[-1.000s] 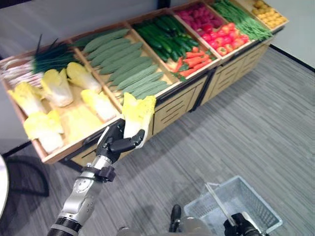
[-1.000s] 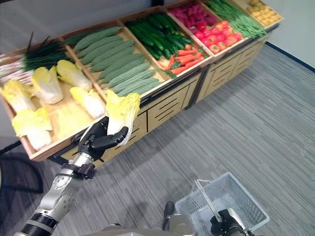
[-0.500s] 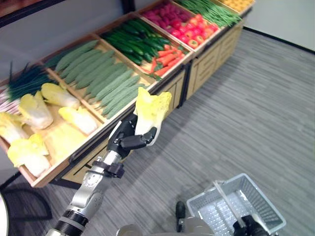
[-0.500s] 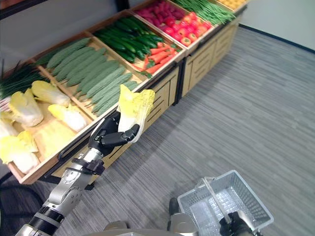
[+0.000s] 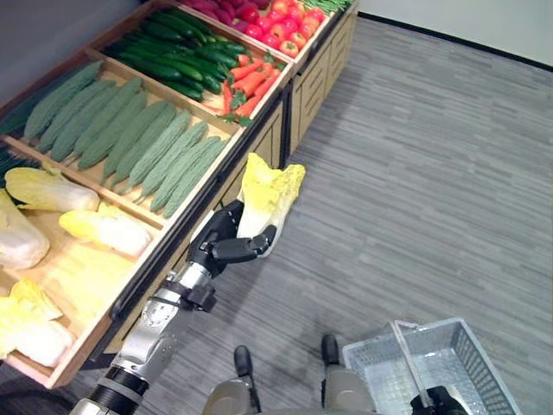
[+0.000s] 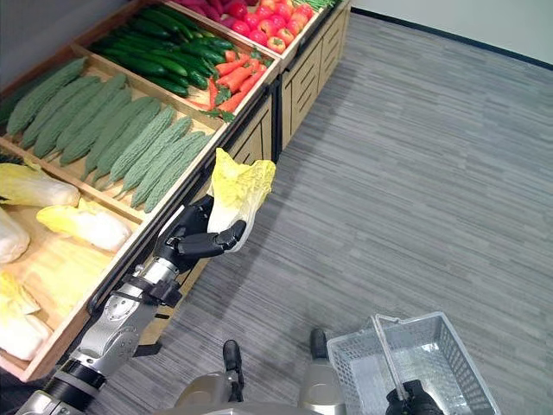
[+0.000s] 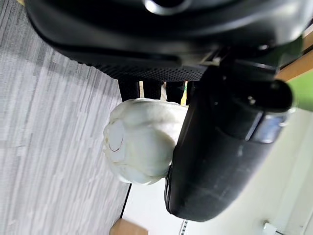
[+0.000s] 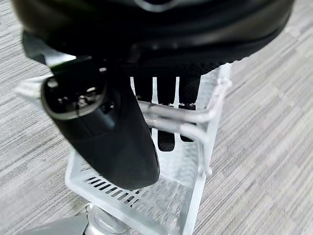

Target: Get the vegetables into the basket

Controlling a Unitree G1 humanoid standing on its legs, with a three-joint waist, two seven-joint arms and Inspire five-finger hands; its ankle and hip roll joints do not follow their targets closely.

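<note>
View swung since a second ago; produce shelf (image 5: 173, 226) slid toward upper left. My left hand (image 5: 226, 246) fingers clamp cabbage (image 5: 268, 192) mid-frame, clear of shelf for carry. Right hand (image 8: 161, 98) fingers curl on basket (image 5: 484, 363) handle, lower right, ready to receive.

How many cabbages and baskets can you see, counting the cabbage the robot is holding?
Cabbage held in the left robot hand: 1
Cabbages on the stand, lying in its crate: 4
Basket, handle held by the right robot hand: 1
Total: 6
</note>
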